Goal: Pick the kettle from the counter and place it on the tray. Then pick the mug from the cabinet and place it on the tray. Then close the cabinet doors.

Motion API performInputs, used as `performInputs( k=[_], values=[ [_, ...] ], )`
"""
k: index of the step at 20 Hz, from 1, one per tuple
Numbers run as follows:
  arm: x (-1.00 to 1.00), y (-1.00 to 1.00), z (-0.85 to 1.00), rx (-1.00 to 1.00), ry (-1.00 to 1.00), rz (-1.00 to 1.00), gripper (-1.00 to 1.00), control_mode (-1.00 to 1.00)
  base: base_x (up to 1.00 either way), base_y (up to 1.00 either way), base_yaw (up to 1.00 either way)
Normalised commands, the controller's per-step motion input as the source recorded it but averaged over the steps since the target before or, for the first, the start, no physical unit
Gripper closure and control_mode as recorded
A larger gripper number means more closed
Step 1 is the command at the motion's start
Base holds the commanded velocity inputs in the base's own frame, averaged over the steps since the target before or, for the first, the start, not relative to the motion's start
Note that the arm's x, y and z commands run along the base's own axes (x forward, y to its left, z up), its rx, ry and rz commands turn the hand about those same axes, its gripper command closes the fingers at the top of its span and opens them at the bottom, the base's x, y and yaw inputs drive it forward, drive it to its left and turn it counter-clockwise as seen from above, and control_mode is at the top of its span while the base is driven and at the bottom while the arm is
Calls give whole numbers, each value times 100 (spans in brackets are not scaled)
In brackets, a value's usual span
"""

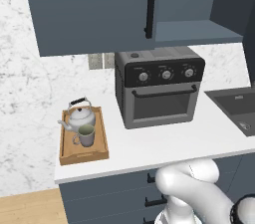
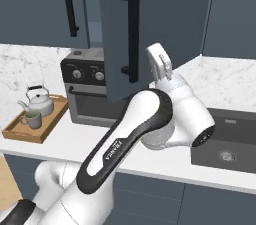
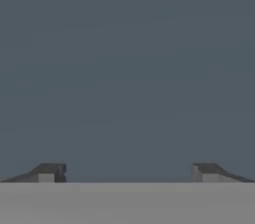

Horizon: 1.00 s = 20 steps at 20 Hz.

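Near the left end of the counter point(image 1: 164, 143), a wooden tray point(image 1: 102, 136) is laid with its long axis running from the front edge toward the marble back wall. On its rear half the kettle point(image 1: 82, 116) is stood upright, its short spout turned to the left and its arched black-topped handle raised above the lid. Just in front of the kettle, and seemingly touching it, the mug point(image 1: 86, 135) is set upright with its handle turned to the left and its greenish inside shown. To the right, the black oven point(image 1: 158, 86) is placed against the wall, and a dark sink point(image 1: 238, 106) is cut off by the right edge of the left base view. Above, the cabinet point(image 1: 196, 31) is seen with its left door point(image 1: 92, 9) shut flat and its right door point(image 2: 150, 24) swung outward, its vertical bar handle facing the base. The gripper point(image 3: 127, 173) is held wide apart with nothing between its fingers point(image 3: 47, 172), close before a flat slate-blue surface; whether that surface is touched cannot be made out.
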Motion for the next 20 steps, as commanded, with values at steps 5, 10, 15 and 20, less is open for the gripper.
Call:
performInputs(
  k=[5,10,15,20],
  values=[
    [37,96,0,-1,27,-27,-100,-100,0,0,0],
    [57,85,2,0,32,-27,-100,-100,0,0,0],
    [84,50,8,0,33,-21,-100,-100,0,0,0],
    [92,7,6,0,28,-9,-100,-100,0,0,0]
  ],
)
